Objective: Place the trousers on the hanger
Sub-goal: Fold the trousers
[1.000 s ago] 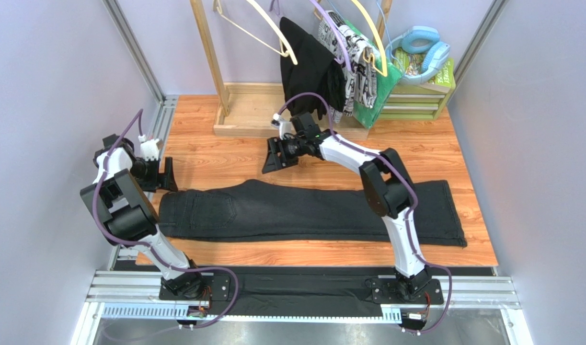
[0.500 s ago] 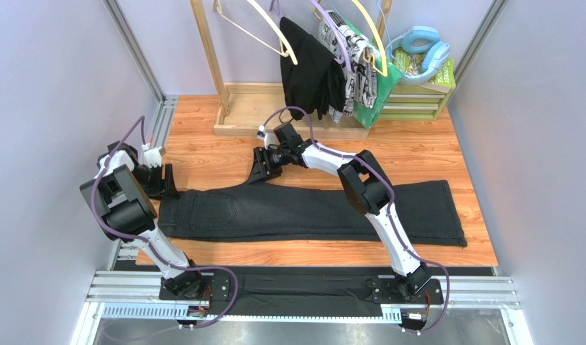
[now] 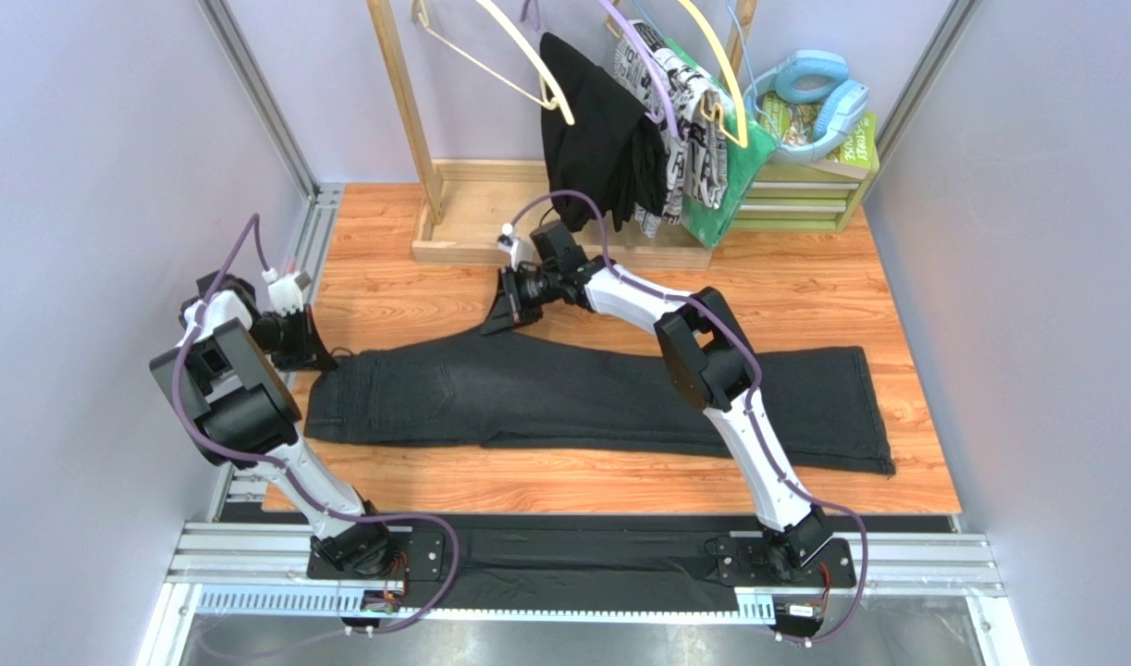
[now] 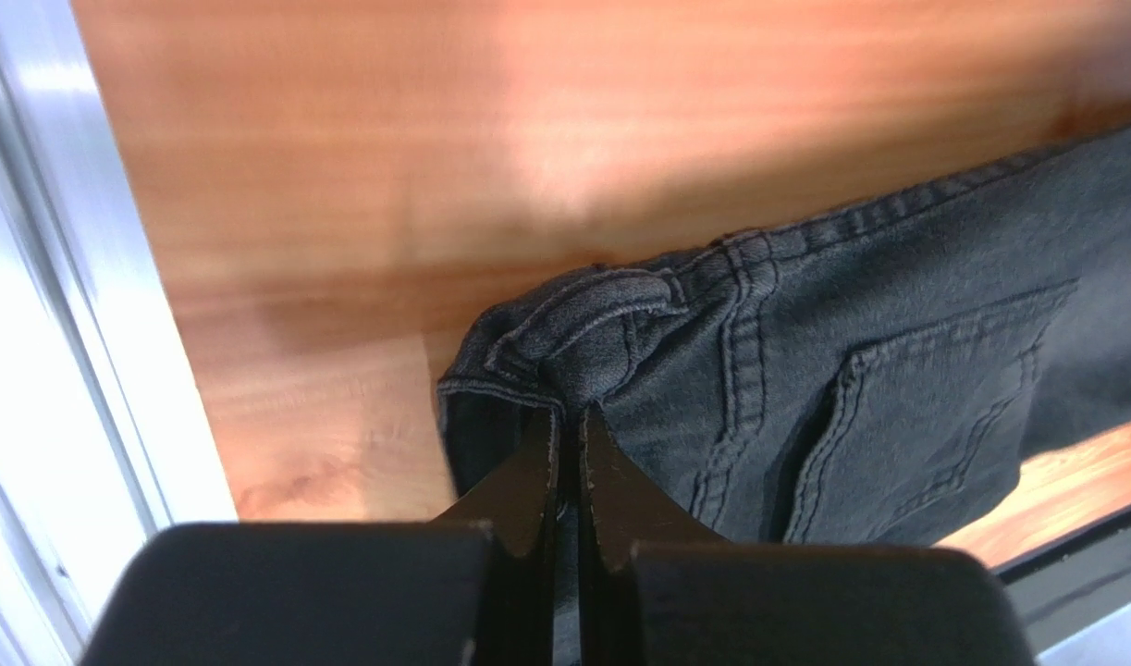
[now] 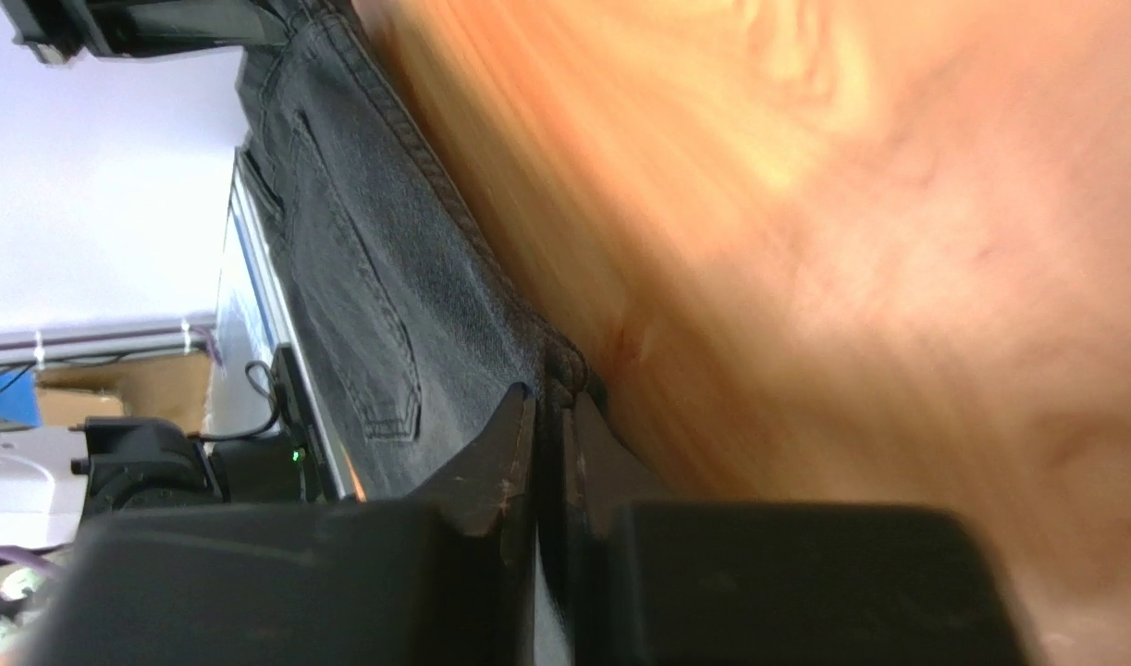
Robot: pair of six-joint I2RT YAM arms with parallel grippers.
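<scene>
You get an evenly bright, sharp overhead view with faint shadows. On the left wrist view, glare whitens the table [image 4: 599, 139] at upper centre while the trousers [image 4: 835, 361] look crisp; the right wrist view's wood is blurred.

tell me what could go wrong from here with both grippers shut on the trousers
1. The left gripper pinches only the waistband corner of the trousers, and the right gripper only a thin fold at the far edge; either could slip on lifting.
2. The legs lie flat and unheld toward the right, so they may drag or pull the cloth out.
3. The hanger hangs close beside other clothes, which could snag.
</scene>
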